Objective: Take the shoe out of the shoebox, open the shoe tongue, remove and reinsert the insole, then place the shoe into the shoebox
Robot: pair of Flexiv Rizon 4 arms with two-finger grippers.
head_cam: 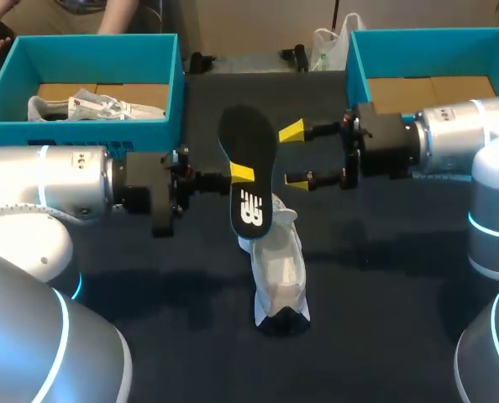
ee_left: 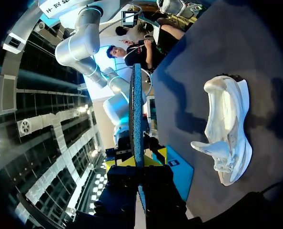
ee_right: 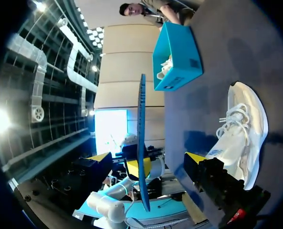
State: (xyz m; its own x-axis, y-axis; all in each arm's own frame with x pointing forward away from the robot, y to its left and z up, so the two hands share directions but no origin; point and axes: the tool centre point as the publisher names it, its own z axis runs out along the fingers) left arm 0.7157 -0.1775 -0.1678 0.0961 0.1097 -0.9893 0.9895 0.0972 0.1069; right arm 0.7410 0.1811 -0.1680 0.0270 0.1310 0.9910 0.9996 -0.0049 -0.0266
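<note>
The black insole (head_cam: 248, 168) is held roughly flat above the table, with my left gripper (head_cam: 241, 174) shut on its middle. In the left wrist view the insole (ee_left: 136, 109) rises edge-on out of the left gripper (ee_left: 136, 161). My right gripper (head_cam: 295, 155) is open just right of the insole, one yellow tip on each side of its edge. The right wrist view shows the insole (ee_right: 142, 138) edge-on between the wide-open right gripper (ee_right: 147, 158) fingers, apart from both. The white shoe (head_cam: 279, 269) lies on the dark table under the insole, also visible as the shoe (ee_left: 227, 129) and the shoe (ee_right: 241, 129).
A teal shoebox (head_cam: 81, 133) at the back left holds another white shoe (head_cam: 98, 107). A second teal shoebox (head_cam: 354, 71) with a bare cardboard floor stands at the back right, behind my right arm. The teal box (ee_right: 177, 52) shows ahead of the right gripper.
</note>
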